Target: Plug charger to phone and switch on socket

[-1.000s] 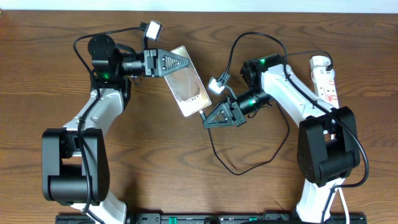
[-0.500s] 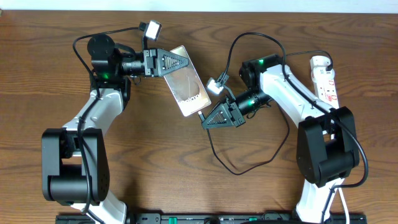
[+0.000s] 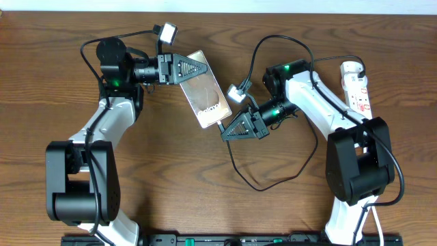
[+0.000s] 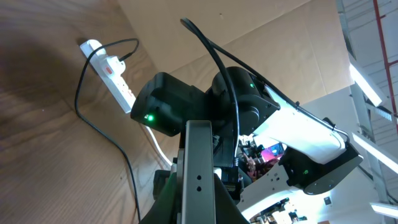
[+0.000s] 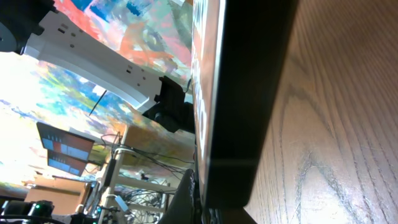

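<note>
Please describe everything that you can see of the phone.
The phone is a flat rectangular slab. Its glossy face mirrors the room, and white lettering runs near its lower end. In the right wrist view its edge looks dark. From overhead it sits slanted over the wooden table, between the arms. The left gripper is shut on its upper end. The right gripper, shut on the charger, is at its lower corner. Whether the plug is in, I cannot tell.

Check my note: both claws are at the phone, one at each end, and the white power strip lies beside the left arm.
One thing is wrong: the power strip lies beside the right arm, not the left, as the overhead view shows. The rest stands: the left claw and the right claw are at opposite ends of the phone.
</note>
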`<state>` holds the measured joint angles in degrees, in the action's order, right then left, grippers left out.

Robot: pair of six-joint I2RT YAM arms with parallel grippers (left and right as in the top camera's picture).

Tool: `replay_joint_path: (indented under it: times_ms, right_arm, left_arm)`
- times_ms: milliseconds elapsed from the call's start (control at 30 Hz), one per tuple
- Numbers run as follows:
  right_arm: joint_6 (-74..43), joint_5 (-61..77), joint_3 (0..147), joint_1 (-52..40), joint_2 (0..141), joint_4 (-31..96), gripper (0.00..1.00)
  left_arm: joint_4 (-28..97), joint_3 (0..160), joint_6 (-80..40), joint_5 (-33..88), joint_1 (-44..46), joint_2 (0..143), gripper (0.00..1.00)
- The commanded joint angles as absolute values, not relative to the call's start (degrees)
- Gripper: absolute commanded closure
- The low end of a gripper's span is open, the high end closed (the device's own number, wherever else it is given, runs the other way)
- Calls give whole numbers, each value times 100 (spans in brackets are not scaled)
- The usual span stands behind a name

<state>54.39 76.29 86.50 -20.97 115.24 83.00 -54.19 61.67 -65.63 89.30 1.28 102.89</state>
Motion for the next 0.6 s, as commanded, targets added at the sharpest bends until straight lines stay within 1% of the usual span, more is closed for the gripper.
replay_joint_path:
  times_ms: [0, 567]
  right_arm:
    - [5448, 7832, 8711, -2150, 11544, 8265, 99]
    - [5443, 7843, 8711, -2156, 11542, 8206, 99]
  left_arm:
    - [-5428, 6311, -6473, 8934, 110, 10230, 93]
    - [-5430, 6311, -6429, 8888, 272, 10230, 93]
